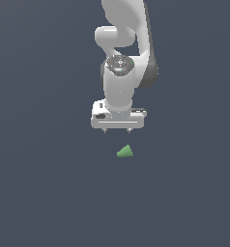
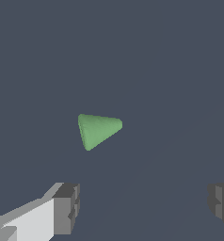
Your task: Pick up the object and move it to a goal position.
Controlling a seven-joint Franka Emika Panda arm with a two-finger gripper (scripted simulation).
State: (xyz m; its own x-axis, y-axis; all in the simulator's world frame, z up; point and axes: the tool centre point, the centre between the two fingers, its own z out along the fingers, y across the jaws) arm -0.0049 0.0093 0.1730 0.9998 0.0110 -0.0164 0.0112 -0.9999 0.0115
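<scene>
- While you scan the exterior view from its left side, you meet only flat, dark grey-blue ground [image 1: 39, 193] until the middle of the picture.
- At the middle you see one white arm [image 1: 121, 87] hanging down, ending in one gripper [image 1: 117, 130] whose wide white body faces you.
- Under that body you can count two short fingertips [image 1: 105, 130], set well apart from each other with nothing between them.
- Just below the gripper and slightly toward the exterior view's right you find one green cone [image 1: 125, 152], small next to the gripper, lying on its side on the ground.
- You can see a clear gap between the fingertips and the cone, so nothing touches it.
- In the wrist view you count the same single green cone [image 2: 98, 130], its round end face on one side and its blunt tip on the other.
- You also count two dark grey finger pads [image 2: 67, 207] in the wrist view, one on a white finger and one at the picture's edge; they stand spread wide, and the cone lies ahead of them, not between them.
</scene>
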